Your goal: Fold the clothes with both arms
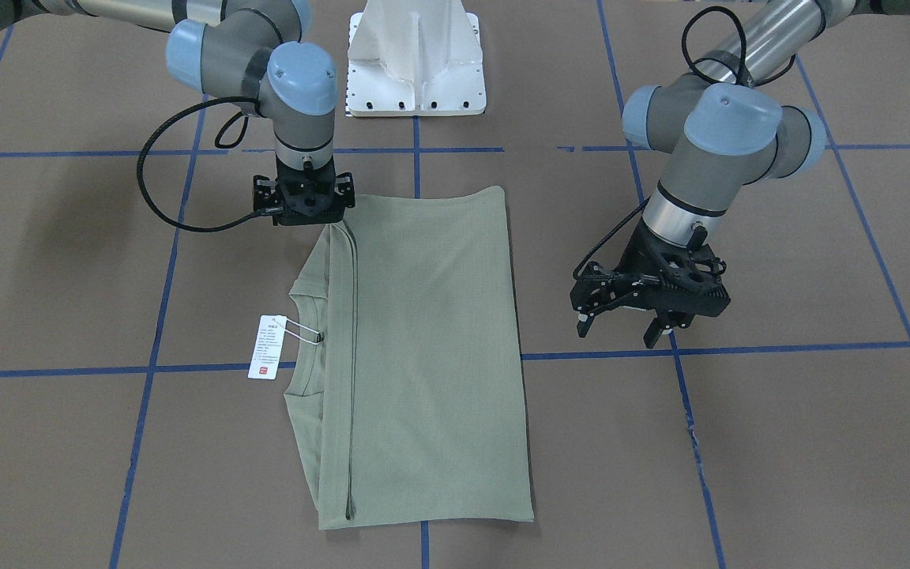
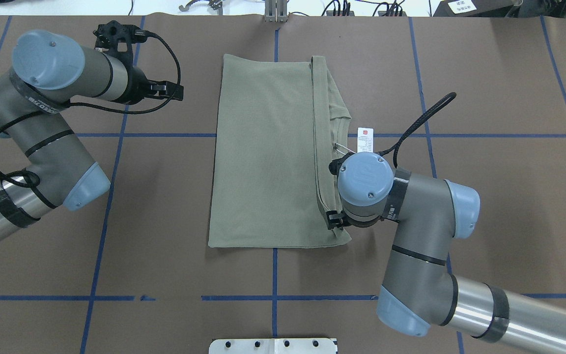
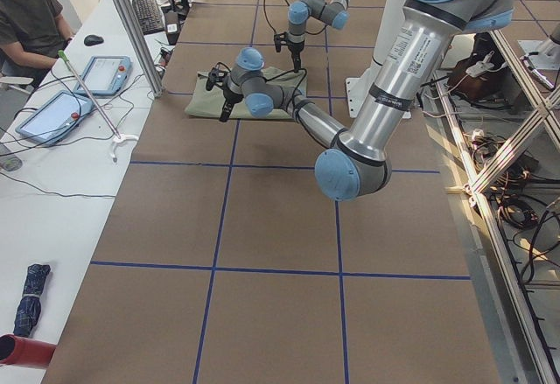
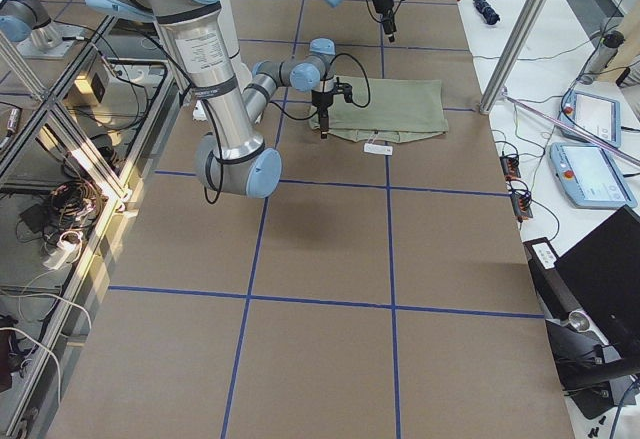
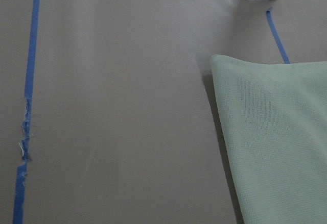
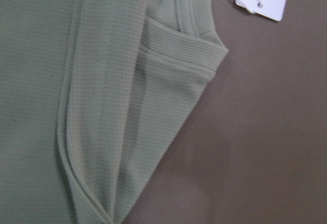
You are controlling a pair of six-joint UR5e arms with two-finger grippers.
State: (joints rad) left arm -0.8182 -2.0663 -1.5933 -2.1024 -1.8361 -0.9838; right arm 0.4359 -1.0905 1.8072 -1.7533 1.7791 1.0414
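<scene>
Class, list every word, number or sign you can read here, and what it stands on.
White paper hang tag on the sage-green knit shirt: printed lines and a red mark, too small to read.
Black strap on the grey metal left arm: white lettering, blurred.

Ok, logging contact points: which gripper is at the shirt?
The right gripper, down at the shirt's neck-side corner nearest the robot. The left gripper hangs open over bare table, apart from the fabric.

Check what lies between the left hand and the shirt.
Only bare brown table cover. The front-facing view shows the open left hand beside the shirt, apart from its edge.
</scene>
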